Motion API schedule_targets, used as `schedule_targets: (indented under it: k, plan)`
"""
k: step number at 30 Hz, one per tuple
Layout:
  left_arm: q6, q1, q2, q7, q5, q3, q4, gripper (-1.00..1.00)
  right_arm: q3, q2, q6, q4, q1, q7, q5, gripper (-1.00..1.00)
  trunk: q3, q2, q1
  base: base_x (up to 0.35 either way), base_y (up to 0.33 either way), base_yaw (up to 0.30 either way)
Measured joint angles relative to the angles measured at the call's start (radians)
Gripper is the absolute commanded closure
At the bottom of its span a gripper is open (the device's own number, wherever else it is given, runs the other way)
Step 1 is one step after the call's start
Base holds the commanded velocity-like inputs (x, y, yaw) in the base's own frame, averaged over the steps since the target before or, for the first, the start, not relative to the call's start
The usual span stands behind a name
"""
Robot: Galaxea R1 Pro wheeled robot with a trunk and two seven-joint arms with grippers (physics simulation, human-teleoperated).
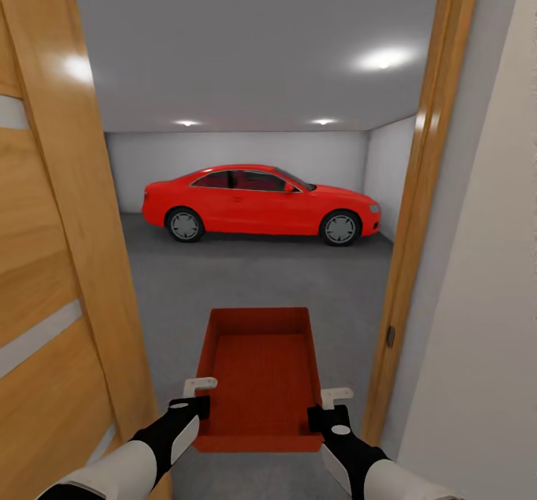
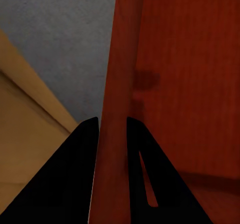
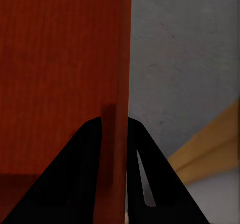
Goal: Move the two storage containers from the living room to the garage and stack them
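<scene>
I hold one orange-red storage container (image 1: 257, 381) level in front of me, between both arms, over the garage's dark grey floor (image 1: 261, 276). My left gripper (image 1: 200, 404) is shut on its left side wall, and the left wrist view shows the thin wall (image 2: 120, 58) pinched between the black fingers of that gripper (image 2: 112, 120). My right gripper (image 1: 322, 412) is shut on the right side wall. In the right wrist view, this gripper (image 3: 115, 119) clamps the wall (image 3: 117, 48) the same way. The bin is empty.
I stand in a doorway. The open wooden door (image 1: 45, 261) with frosted strips is close on the left, and the wooden door frame (image 1: 414, 224) and a white wall (image 1: 485, 299) are close on the right. A red car (image 1: 261, 202) is parked along the garage's far wall.
</scene>
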Motion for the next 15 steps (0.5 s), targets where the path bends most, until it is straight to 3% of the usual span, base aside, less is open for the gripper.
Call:
schedule_targets:
  k: [5,12,14,15]
  plan:
    - [0.001,0.000,0.000,0.001,0.000,-0.001,0.000,1.00,0.000,0.000,0.001,0.000,0.000,0.000,0.000,1.00,0.000,0.000,0.000,0.041,0.000,-0.029]
    - [0.000,0.000,0.000,0.001,0.000,-0.001,0.000,1.00,0.000,0.000,0.000,0.000,0.000,0.000,0.000,1.00,0.000,0.000,0.000,0.216,0.000,-0.003]
    - [-0.009,0.000,0.007,0.000,0.055,-0.050,0.002,1.00,0.007,0.001,-0.003,0.001,0.000,-0.003,-0.002,1.00,0.000,-0.001,0.000,0.000,0.000,0.000]
    - [-0.008,0.000,0.009,-0.001,0.065,-0.062,0.001,1.00,0.006,0.001,-0.003,0.000,0.000,-0.003,-0.001,1.00,0.000,0.000,0.000,0.000,0.000,0.000]
